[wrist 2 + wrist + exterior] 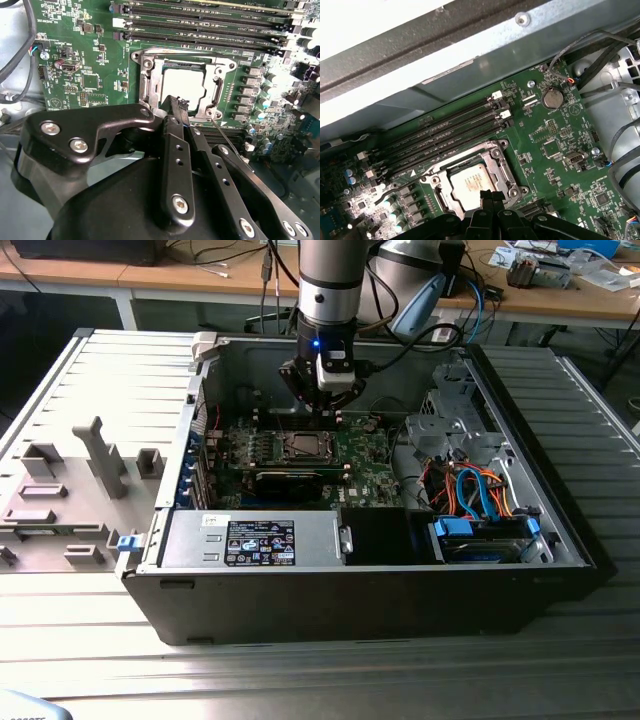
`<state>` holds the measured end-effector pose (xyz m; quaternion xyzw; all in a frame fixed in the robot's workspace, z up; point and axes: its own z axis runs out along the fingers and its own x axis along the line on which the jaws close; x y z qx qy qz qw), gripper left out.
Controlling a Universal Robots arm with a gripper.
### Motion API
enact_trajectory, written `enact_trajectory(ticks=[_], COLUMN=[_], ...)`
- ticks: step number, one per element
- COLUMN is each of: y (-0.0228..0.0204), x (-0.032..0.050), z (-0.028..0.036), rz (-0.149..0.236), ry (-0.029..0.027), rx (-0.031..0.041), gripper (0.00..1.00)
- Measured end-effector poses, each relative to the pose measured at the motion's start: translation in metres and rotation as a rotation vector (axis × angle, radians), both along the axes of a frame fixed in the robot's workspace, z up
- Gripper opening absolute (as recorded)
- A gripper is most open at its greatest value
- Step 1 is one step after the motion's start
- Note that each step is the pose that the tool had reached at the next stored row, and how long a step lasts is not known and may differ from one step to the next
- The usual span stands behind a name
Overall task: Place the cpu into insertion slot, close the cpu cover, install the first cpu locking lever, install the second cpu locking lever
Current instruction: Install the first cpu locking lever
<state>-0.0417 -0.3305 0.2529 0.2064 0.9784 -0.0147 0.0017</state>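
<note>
The cpu (pixel 182 82), a dull silver square, lies in the insertion slot (pixel 300 447) on the green motherboard. The cpu cover (pixel 150 75), a silvery frame, lies flat around it, with the chip showing through its cut-out. In the first wrist view the cpu (pixel 467 182) and cover (pixel 497 160) look the same. A thin wire lever (pixel 227 135) runs out from one socket corner, and a lever rod (pixel 395 192) lies along another side. My gripper (pixel 178 106) hangs just above the socket's edge, its black fingers closed together on nothing. In the exterior view the gripper (pixel 335 418) is inside the open case, behind the socket.
Memory slots (pixel 200 22) run beside the socket. A long black expansion card (pixel 290 483) sits in front of it. Orange and blue cables (pixel 470 490) and a drive cage (pixel 445 420) fill the exterior view's right. A grey fixture (pixel 70 490) lies outside the case, on the left.
</note>
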Motion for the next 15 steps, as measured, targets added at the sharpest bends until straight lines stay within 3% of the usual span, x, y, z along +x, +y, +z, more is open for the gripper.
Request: enact_trajectory(ticks=[15], y=[0.0], x=[0.0], z=[0.0], rz=[0.023], ry=[0.0], rx=[0.0], gripper=[0.11])
